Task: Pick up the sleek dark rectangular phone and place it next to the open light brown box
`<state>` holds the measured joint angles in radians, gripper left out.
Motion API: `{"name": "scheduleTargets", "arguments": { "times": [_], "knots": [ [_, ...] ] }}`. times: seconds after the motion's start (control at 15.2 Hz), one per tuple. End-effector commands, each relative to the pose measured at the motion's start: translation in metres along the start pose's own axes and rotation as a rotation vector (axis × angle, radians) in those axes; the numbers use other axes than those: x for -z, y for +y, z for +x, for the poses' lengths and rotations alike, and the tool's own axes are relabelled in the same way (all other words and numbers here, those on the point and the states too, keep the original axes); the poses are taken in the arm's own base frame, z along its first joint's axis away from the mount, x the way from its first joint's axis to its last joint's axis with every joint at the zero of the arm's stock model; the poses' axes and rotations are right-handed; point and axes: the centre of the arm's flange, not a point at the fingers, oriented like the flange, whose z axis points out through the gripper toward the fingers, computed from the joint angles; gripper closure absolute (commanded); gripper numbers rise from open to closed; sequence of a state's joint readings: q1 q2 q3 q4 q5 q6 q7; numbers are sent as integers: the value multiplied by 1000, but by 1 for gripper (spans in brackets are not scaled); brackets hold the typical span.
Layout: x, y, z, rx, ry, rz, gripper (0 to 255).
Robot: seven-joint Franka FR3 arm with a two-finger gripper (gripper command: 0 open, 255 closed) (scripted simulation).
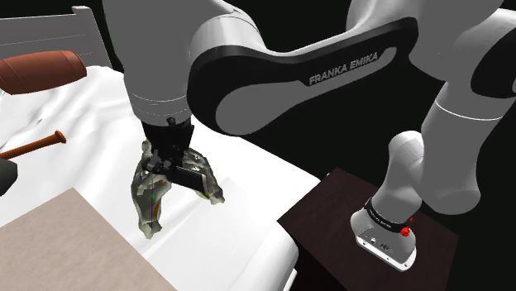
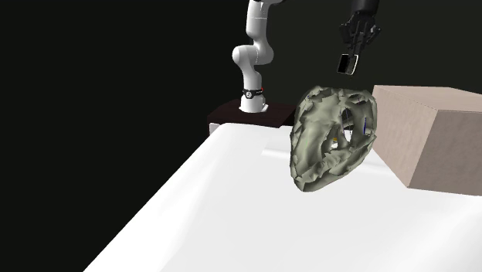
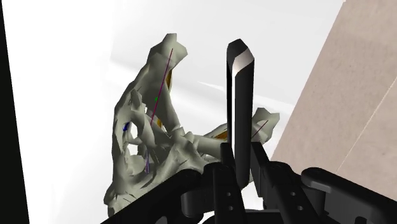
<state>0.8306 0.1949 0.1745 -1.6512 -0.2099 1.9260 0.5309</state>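
Note:
My black gripper (image 3: 240, 164) is shut on a thin dark rectangular phone (image 3: 240, 95), which stands on end between the fingers (image 3: 222, 175). In the second exterior view the gripper (image 2: 356, 48) hangs high above the white surface with the phone (image 2: 347, 63) pointing down from it. The light brown box (image 2: 429, 135) sits just below and beside it. In the shoulder view the gripper (image 1: 178, 168) and phone (image 1: 189, 176) hover over a grey-green skull-like object, and the box (image 1: 70, 244) is to the lower left.
The grey-green skull-like object (image 2: 330, 139) rests on the white bedding (image 2: 216, 209) near the box. A brown cylinder (image 1: 41, 73) and a wooden-handled tool (image 1: 35, 145) lie at the shoulder view's left. The dark stand (image 1: 331, 236) is at the lower right.

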Motion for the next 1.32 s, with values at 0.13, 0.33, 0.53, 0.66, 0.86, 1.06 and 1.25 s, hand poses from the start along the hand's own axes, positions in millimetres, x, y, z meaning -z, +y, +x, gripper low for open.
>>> {"name": "scheduleTargets", "arguments": {
  "times": [0.13, 0.33, 0.53, 0.66, 0.86, 1.06, 1.25],
  "knots": [
    [15, -11, -22, 0, 0, 0, 255],
    [23, -28, -57, 0, 0, 0, 255],
    [32, -46, -91, 0, 0, 0, 255],
    [38, -58, -114, 0, 0, 0, 255],
    [44, -72, -141, 0, 0, 0, 255],
    [29, -74, -143, 0, 0, 0, 255],
    [13, -76, -146, 0, 0, 0, 255]
  ]
}}
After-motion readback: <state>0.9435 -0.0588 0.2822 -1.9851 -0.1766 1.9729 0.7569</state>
